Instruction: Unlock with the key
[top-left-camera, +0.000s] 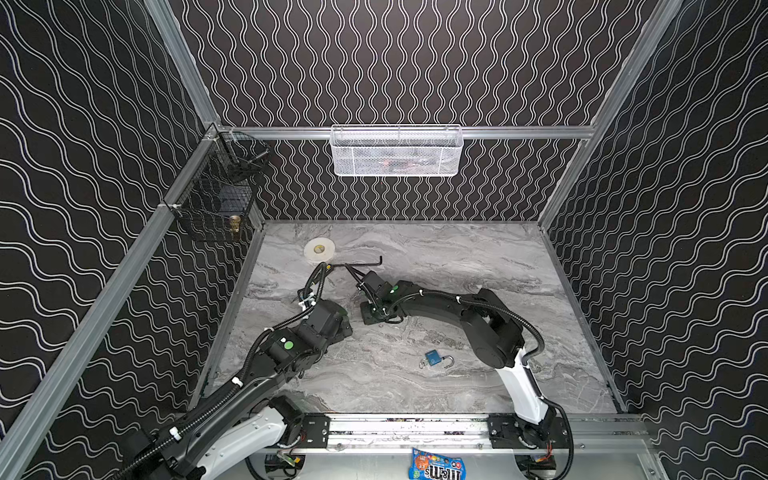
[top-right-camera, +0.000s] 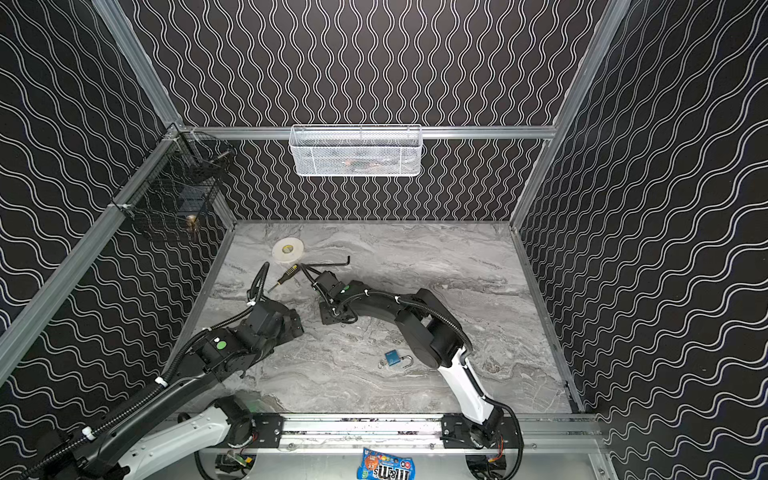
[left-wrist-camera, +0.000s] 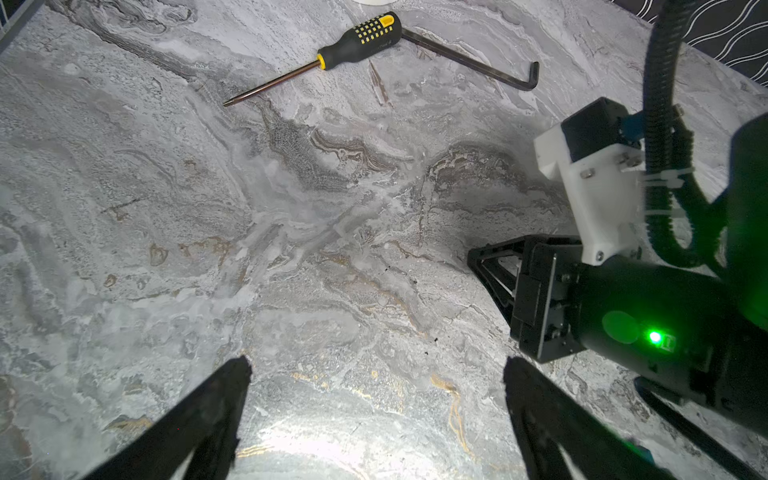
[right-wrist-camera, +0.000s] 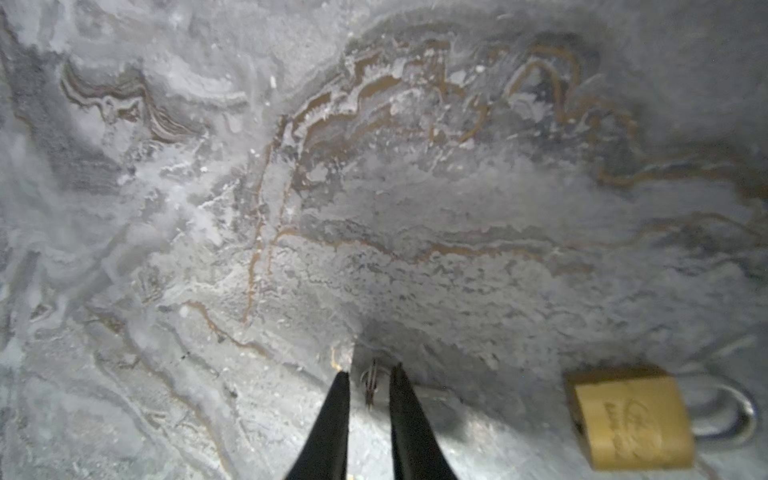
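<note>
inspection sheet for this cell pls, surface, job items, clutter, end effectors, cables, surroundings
surface: grey marble tabletop, no spills seen
job's things: blue padlock, shackle open, near the right arm; brass padlock beside a small metal ring in the right wrist view; same lock or not, cannot tell
clutter: tape roll, screwdriver, hex key at back left; candy bag off the table in front
end effectors: left end effector open, empty; right end effector, fingers close astride the ring, grip unclear
cables: black conduit tied along both arms, no snag seen
surroundings: white mesh basket on back rail, black wire basket on left wall
</note>
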